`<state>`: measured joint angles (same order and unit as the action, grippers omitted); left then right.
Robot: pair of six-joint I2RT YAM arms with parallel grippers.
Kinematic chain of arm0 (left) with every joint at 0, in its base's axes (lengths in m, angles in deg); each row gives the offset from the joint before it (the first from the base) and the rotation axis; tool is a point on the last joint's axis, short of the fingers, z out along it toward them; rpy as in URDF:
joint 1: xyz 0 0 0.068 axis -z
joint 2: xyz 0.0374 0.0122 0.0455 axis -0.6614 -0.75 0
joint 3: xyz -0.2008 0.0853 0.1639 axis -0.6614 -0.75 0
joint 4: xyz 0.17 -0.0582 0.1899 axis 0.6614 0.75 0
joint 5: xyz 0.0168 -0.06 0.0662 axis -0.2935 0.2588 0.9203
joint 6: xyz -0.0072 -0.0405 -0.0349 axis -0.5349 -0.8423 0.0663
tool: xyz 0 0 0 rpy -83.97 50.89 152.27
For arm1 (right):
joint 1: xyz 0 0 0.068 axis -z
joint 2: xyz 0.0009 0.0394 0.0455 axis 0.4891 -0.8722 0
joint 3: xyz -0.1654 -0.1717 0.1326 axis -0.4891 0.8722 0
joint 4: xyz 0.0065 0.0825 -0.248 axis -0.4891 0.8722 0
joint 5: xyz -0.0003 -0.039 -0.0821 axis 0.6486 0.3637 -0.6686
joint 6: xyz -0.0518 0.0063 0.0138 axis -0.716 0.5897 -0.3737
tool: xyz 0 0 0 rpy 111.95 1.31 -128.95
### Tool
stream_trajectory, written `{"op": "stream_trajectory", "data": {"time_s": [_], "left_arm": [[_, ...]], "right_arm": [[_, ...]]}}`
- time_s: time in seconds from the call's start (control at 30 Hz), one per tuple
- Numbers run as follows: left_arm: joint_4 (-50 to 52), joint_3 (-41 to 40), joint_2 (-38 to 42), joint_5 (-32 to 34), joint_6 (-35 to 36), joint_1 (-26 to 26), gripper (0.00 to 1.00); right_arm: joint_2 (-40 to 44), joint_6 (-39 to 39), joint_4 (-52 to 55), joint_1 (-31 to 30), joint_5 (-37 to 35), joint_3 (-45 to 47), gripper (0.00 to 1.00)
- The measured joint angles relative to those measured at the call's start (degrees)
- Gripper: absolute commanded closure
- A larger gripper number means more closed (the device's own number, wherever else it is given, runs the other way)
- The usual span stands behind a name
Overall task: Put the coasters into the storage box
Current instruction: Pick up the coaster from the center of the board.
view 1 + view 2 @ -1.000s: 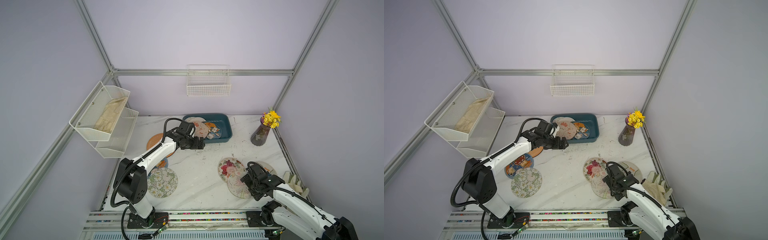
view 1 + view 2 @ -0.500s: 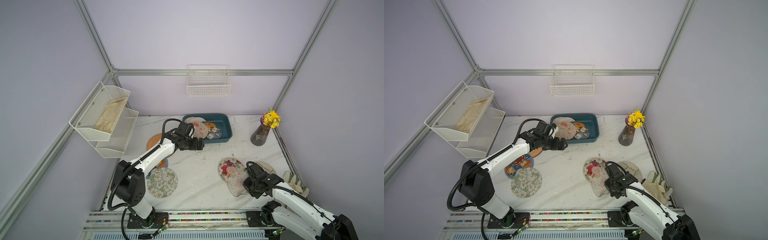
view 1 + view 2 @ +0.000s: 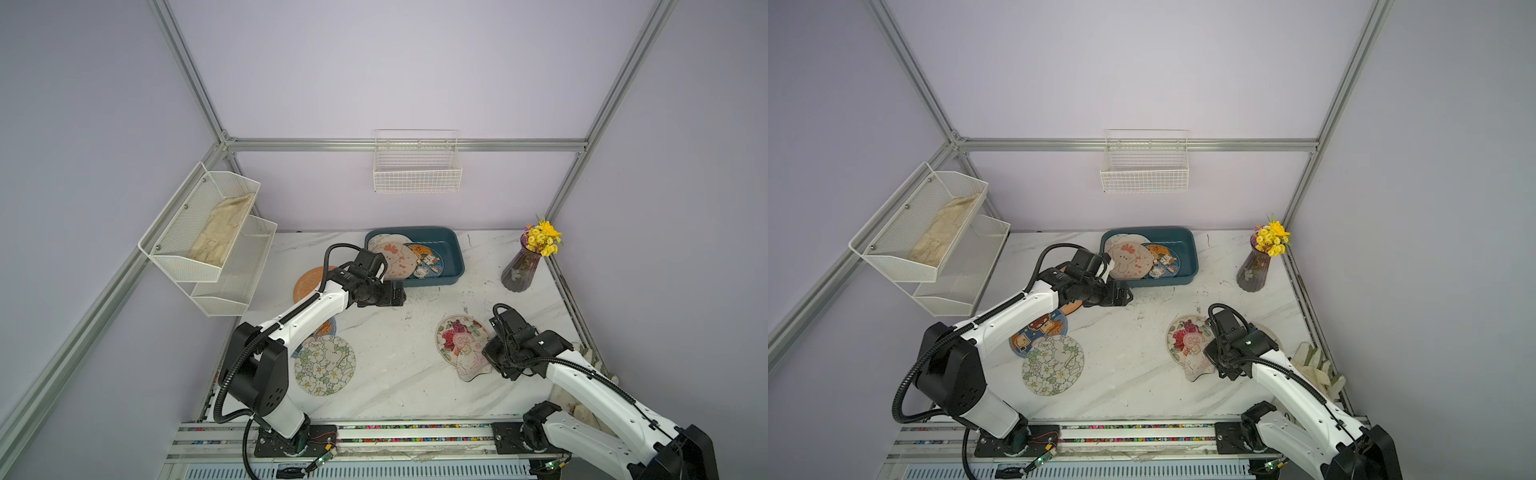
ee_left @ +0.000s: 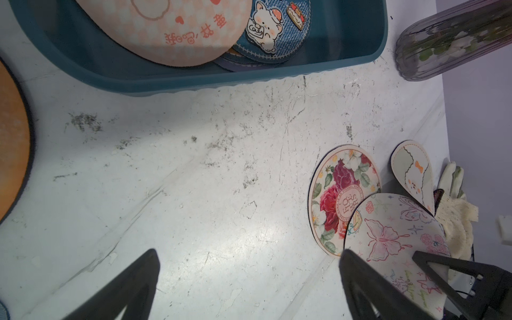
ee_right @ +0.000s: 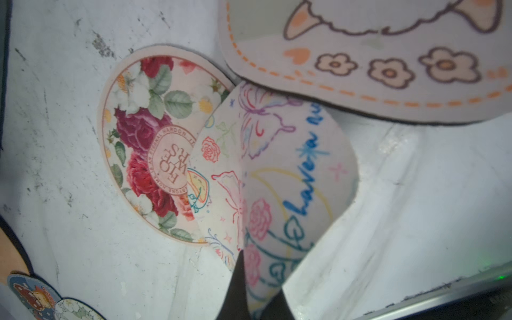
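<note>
Right tool (image 5: 245, 266) half behind butterfly coaster (image 5: 277, 171)

Wire basket (image 3: 417, 166) on back wall. Two-tier mesh shelf (image 3: 216, 249) on side wall, beige cloth (image 3: 222, 230) in upper tier. Purple vase (image 3: 518, 272) with yellow flowers (image 3: 542, 241) at back corner of marble table (image 3: 395, 374). Pale gloves (image 3: 1316, 370) at table edge.

Six coasters (image 3: 325, 365) outside, at least three in one storage box (image 3: 451, 255), one vase (image 3: 519, 270)
</note>
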<state>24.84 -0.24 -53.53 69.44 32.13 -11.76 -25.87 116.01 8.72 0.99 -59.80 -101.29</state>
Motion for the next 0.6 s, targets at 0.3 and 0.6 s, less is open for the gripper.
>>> {"op": "stream_trajectory", "data": {"time_s": [0.3, 0.6], "left_arm": [[0.0, -1.9, 0.9, 0.0, -1.3, 0.0, 0.0], [-0.3, -5.6, 3.3, -0.3, -2.8, 0.0, 0.0]], "right_arm": [[-6.6, -3.7, -0.7, -1.6, 2.6, -9.9, 1.0], [-20.0, -12.1, -3.2, -2.0, 4.3, -28.9, 1.0]]}}
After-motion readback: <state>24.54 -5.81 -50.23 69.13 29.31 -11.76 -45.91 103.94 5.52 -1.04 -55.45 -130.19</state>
